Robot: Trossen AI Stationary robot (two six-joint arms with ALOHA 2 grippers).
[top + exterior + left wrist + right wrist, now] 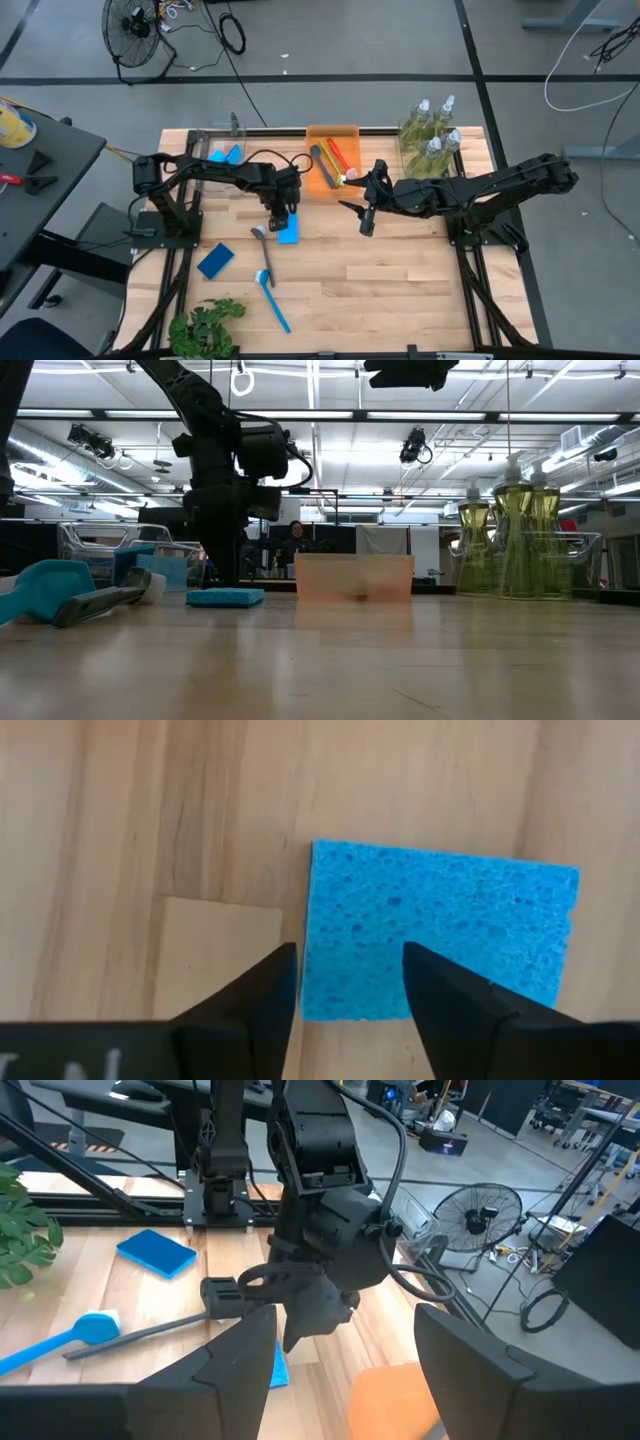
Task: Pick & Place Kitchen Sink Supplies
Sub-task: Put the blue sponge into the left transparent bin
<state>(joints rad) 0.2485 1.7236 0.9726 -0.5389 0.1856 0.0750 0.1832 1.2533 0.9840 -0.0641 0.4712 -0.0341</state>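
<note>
A light-blue sponge (pixel 450 920) lies flat on the wooden table (pixel 400 280), near the middle (pixel 289 234). My left gripper (pixel 350 975) is open and points steeply down over one end of it (pixel 283 217). My right gripper (pixel 365 215) hangs open above the table, to the right of the sponge, with nothing between its fingers (pixel 345 1370). A dark-blue sponge (pixel 215 260), a black-handled brush (pixel 262 248) and a blue brush (pixel 274 302) lie on the table nearer the front. My left gripper comes at the sponge from above, slanting. One finger (pixel 270 990) stands just outside the sponge's short edge (pixel 312 970); the other (pixel 440 990) stands over its top face. I cannot tell whether either finger touches it. The sponge lies flat on the table.
An orange tray (pixel 345 132) at the far middle holds red, black and yellow-green brushes. A clear bin (pixel 222 135) at the far left holds blue sponges. Pump bottles (pixel 430 135) stand in a clear bin at the far right. A green plant (pixel 205 325) sits at the near left.
</note>
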